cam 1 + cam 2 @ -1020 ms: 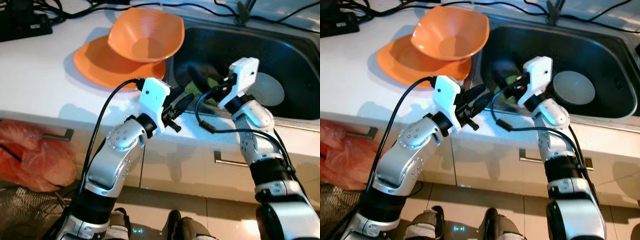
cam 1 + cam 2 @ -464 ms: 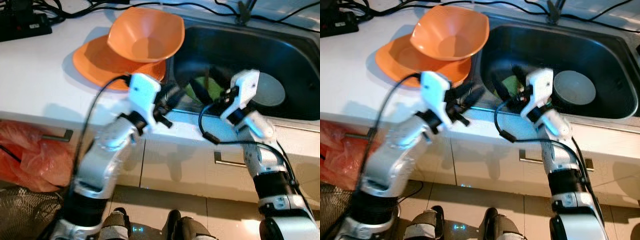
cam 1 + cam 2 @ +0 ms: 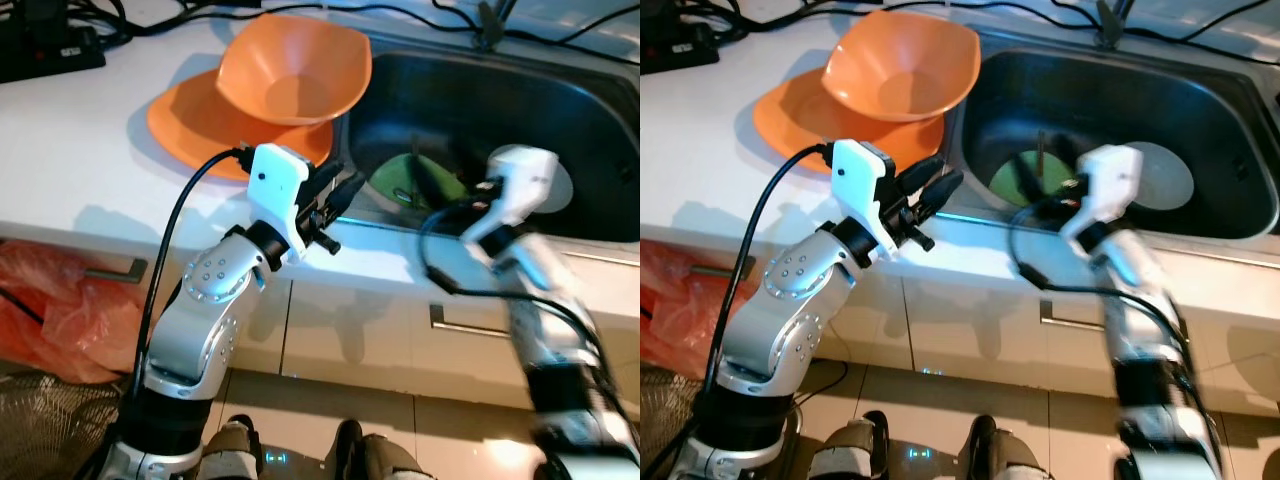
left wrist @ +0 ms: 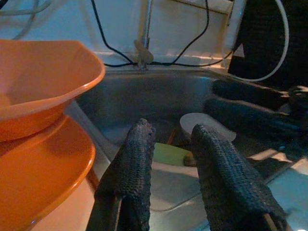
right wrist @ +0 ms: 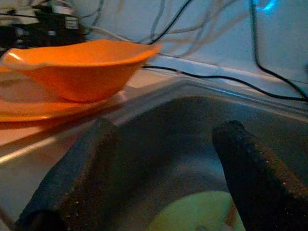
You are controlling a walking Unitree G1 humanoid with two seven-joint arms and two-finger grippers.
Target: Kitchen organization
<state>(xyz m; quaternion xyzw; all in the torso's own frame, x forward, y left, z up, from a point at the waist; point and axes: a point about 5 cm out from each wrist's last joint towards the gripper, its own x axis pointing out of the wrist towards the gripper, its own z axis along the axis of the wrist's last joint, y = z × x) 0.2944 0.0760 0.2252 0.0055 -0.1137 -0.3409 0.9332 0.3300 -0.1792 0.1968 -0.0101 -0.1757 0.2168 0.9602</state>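
An orange bowl (image 3: 293,68) rests on an orange plate (image 3: 195,120) on the white counter, just left of the dark sink (image 3: 590,120). In the sink lie a green dish (image 3: 410,178) and a grey round bowl (image 3: 1165,172). My left gripper (image 4: 173,129) hovers at the sink's front-left corner, beside the orange plate, open with nothing between its fingers. Over the sink's front edge my right gripper (image 5: 168,127) is blurred, just right of the green dish, fingers spread wide and empty. A thin brown stick (image 3: 1040,150) stands above the green dish.
A black power strip (image 3: 50,45) and several cables run along the back of the counter. The faucet base (image 3: 490,25) stands behind the sink. A red plastic bag (image 3: 60,310) and a wire basket (image 3: 50,420) sit on the floor at the left, below the cabinet handles (image 3: 115,270).
My right arm has swung to the right, uncovering the green dish. My left gripper has drawn back a little to the left, toward the orange plate.
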